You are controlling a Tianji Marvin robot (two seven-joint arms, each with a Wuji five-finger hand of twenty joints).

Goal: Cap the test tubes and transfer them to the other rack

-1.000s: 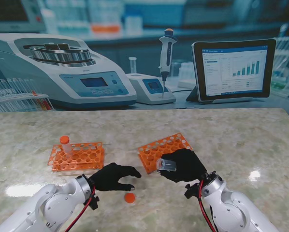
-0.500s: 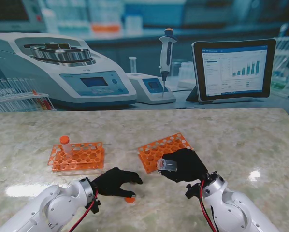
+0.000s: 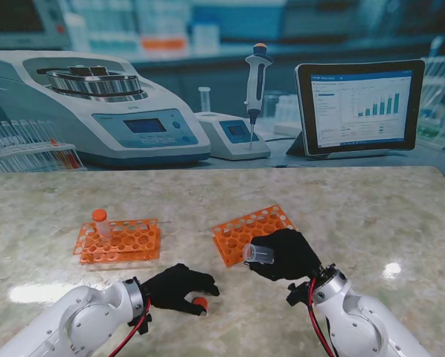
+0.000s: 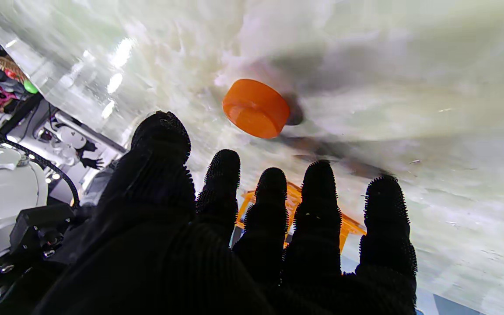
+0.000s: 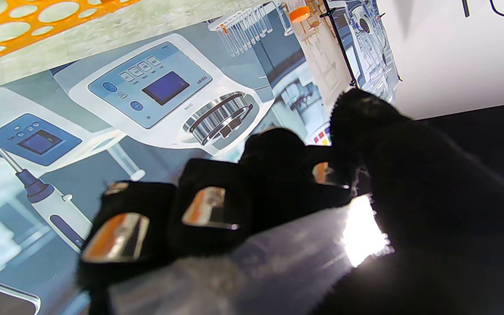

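Our left robot hand [image 3: 176, 287] spread low over the table [image 3: 356, 208], fingertips [image 4: 320, 183] just short of the loose orange cap [image 3: 200, 303], our right robot hand [image 3: 286, 254] wrapped around an uncapped test tube [image 3: 257, 253], held beside the right rack [image 3: 245, 230], one capped tube [image 3: 100, 220] standing in the left rack [image 3: 120, 242]

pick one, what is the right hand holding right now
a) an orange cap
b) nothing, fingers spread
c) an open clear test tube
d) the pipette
c: in the stand view the right hand is closed around a clear, uncapped test tube near the right rack, while the orange cap lies on the table at the left hand, not yet gripped.
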